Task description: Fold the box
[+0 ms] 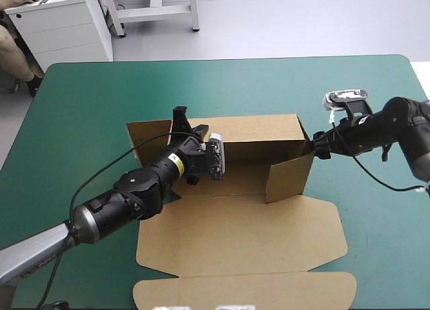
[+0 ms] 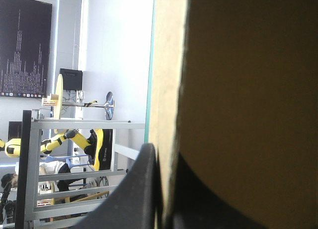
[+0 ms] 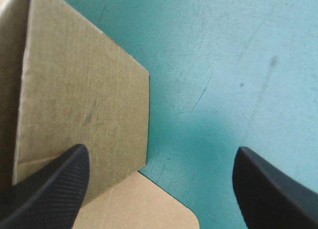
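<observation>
Teal-green tabletop (image 1: pixel 80 108) across the whole scene, and one brown box (image 1: pixel 242 236) sits at its middle, a little toward the near edge. It's half built. The long back wall is up. The side wall toward the table's right edge is up too, standing at an angle with its free end swung inward. At the far left corner a short flap stands upright past the back wall. That makes three upright pieces. The floor of the tray lies between them. In front, the broad lid panel lies flat on the tabletop with its rounded corners, and one more long flap, also flat, runs right to the near edge. So there are two flat pieces on the near side.

Two arms are in play, one gripper each. The left gripper (image 1: pixel 188 125) is at the top edge of the back wall, near its left end. Its wrist view shows the board's pale cut edge running straight up between the black fingers (image 2: pixel 141 194), which are pinched tight on the sheet.

Over on the right, the right gripper (image 1: pixel 317 148) is right up against the outside of the raised side wall. Its two fingers stand wide apart. One lies over the brown wall and the other over bare teal-green cover, with the wall's corner between them. I can't tell whether either finger touches the board.
</observation>
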